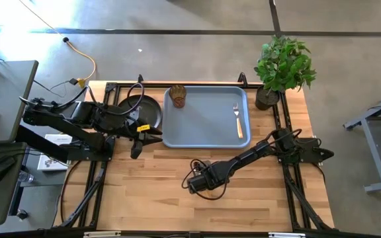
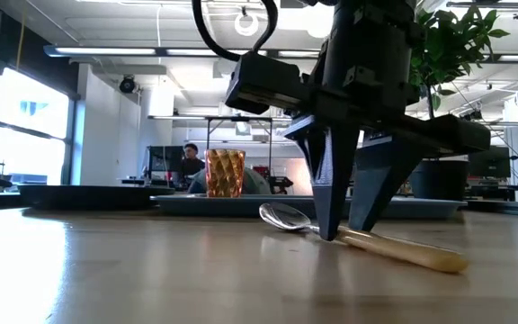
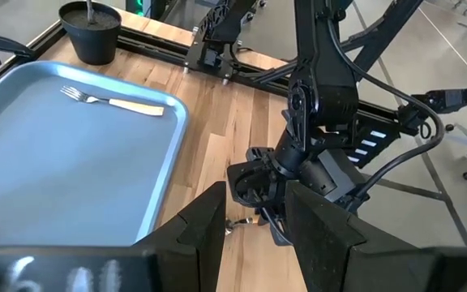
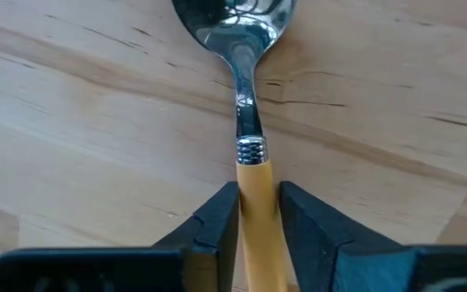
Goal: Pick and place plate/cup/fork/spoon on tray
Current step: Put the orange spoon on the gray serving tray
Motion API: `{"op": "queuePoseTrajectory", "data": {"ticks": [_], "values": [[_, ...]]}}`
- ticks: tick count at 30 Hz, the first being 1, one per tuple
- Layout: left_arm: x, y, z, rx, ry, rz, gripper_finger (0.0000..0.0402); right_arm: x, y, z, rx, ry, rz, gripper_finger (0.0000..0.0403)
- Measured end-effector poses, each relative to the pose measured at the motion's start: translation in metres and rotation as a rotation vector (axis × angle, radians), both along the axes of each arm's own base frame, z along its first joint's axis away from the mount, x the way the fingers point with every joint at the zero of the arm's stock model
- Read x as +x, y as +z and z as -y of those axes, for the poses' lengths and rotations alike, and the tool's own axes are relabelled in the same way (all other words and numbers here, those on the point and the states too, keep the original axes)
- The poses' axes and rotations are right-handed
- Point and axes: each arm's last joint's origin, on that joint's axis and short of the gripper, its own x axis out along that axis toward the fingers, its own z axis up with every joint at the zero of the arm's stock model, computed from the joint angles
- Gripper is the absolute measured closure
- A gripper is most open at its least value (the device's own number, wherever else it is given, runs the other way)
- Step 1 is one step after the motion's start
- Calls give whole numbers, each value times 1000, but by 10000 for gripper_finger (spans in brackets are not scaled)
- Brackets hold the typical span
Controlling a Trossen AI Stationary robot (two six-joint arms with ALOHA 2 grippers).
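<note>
The spoon [image 4: 246,97] lies on the bare wood near the table's front middle, and it also shows in the low view [image 2: 367,239]. My right gripper [image 4: 258,195] stands over it, closing on its orange-tan handle; in the high view the right gripper [image 1: 199,183] hides the spoon. The blue-grey tray [image 1: 207,129] holds the amber cup [image 1: 178,96] in its far left corner and the fork [image 1: 238,119] along its right side. The dark plate [image 1: 143,109] rests on the table left of the tray. My left gripper [image 1: 144,140] is open and empty at the tray's near left corner. My right gripper is closing on the spoon's handle [image 4: 255,182] between its two fingers, just behind the ribbed metal collar. The fingers [image 2: 331,193] come from above, pointing down, and lie across the handle. The spoon lies on the table, with its bowl [image 2: 281,216] and the handle's free end [image 2: 443,262] on the wood.
A potted plant [image 1: 282,66] stands at the table's far right corner beside the tray. Black frame rails [image 1: 286,165] run along the table's sides. Bare wood lies around the spoon at the table's front [image 1: 151,198]. A person sits in the room behind [image 2: 190,160].
</note>
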Motion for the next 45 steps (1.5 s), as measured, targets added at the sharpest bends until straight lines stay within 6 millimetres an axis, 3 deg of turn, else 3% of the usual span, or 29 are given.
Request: {"op": "queuePoseTrajectory", "data": {"ticks": [26, 45], "values": [[0, 0, 0, 24, -12, 1, 282, 0, 3, -1, 5, 34, -20, 376], [0, 0, 0, 24, -13, 1, 282, 4, 9, 1, -10, 29, -18, 374]]}}
